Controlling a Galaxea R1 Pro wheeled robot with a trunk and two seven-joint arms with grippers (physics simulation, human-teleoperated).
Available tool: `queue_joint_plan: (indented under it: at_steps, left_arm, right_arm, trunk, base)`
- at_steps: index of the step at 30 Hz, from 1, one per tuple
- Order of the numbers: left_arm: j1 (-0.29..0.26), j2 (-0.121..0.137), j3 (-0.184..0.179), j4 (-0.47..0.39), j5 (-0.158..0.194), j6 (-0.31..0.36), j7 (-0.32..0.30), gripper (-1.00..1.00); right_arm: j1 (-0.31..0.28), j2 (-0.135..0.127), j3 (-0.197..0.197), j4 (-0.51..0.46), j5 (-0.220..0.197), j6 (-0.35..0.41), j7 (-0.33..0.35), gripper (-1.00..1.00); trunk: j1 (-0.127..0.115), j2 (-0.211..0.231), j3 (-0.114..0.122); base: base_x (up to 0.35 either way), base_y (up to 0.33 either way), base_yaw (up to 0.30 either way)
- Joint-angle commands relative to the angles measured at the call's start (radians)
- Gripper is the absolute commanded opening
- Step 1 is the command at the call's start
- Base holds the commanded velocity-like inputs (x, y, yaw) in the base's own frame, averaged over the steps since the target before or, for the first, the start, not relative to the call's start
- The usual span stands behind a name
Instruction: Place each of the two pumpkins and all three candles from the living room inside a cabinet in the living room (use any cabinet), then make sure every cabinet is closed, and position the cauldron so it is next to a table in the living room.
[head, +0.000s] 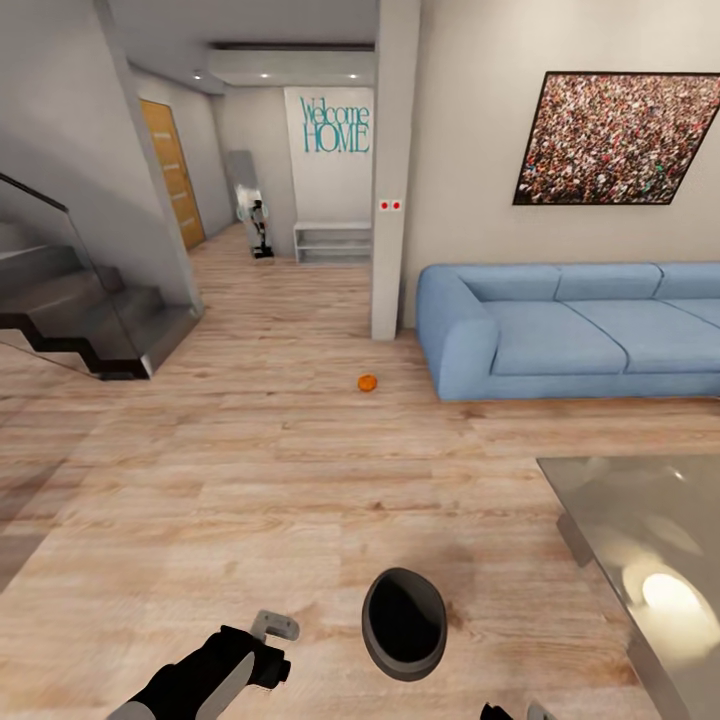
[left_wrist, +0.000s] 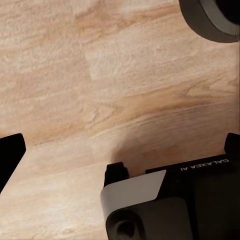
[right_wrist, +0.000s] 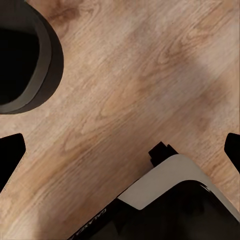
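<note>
At the bottom left of the head view the left claw (head: 272, 640) hangs low over the wooden floor (head: 250, 480) with nothing in it; how far its fingers stand apart I cannot tell. The right claw (head: 520, 712) barely peeks in at the bottom edge, its opening unreadable too. Between them, bottom centre, the cauldron (head: 404, 623) sits on the floor, mouth up, near the corner of the glossy tabletop (head: 640, 520) at lower right but apart from it. In the wrist views its dark rim shows at a frame corner (left_wrist: 210, 20) (right_wrist: 30, 60).

Further off, centre frame, one pumpkin (head: 367, 382) lies on the floor just beside the end of the blue sofa (head: 560, 330). It looks the likely next target: drive up squarely, stop short, and bring a claw down over it from above so it cannot roll away.

Readable writing: "Welcome HOME" on the far wall (head: 335, 126), and "GALAXEA" on the arm housing (left_wrist: 205, 164) in the left wrist view.
</note>
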Motion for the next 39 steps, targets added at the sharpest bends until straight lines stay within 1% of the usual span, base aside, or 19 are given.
queue_joint_plan:
  at_steps: [1,10,24,32,35,39]
  left_arm:
    - [-0.001,0.001,-0.008,-0.003,0.011,0.003,0.009,1.0]
    - [-0.001,0.002,-0.007,-0.003,0.011,0.003,0.009,1.0]
    - [-0.001,0.002,-0.006,-0.003,0.011,0.003,0.009,1.0]
    - [-0.001,0.002,0.003,-0.012,0.012,0.002,0.008,1.0]
    - [-0.001,0.002,0.004,-0.014,0.012,0.003,0.007,1.0]
    - [0.0,0.002,0.004,-0.015,0.014,0.004,0.007,1.0]
  right_arm:
    - [-0.001,-0.001,0.005,-0.003,-0.005,0.002,-0.006,1.0]
    - [-0.001,0.0,0.004,-0.003,-0.005,0.006,-0.006,1.0]
    - [0.0,0.001,0.004,-0.002,-0.005,0.008,-0.006,1.0]
    - [0.0,0.0,0.005,0.0,-0.005,0.001,-0.006,1.0]
    - [-0.001,-0.001,0.006,0.0,-0.004,-0.001,-0.006,1.0]
    - [-0.001,-0.001,0.013,0.001,0.008,-0.002,-0.001,1.0]
  trunk:
    - [0.001,-0.001,-0.001]
    - [0.001,-0.001,-0.001]
    - [0.001,-0.001,-0.001]
    - [0.001,-0.001,-0.001]
    - [-0.011,0.02,0.008]
    - [-0.026,0.048,0.021]
  base:
    - [0.206,-0.153,0.0]
    - [0.22,-0.159,-0.111]
    - [0.252,-0.099,-0.007]
    - [0.037,-0.022,0.0]
    - [0.003,-0.002,0.0]
    - [0.0,0.0,0.0]
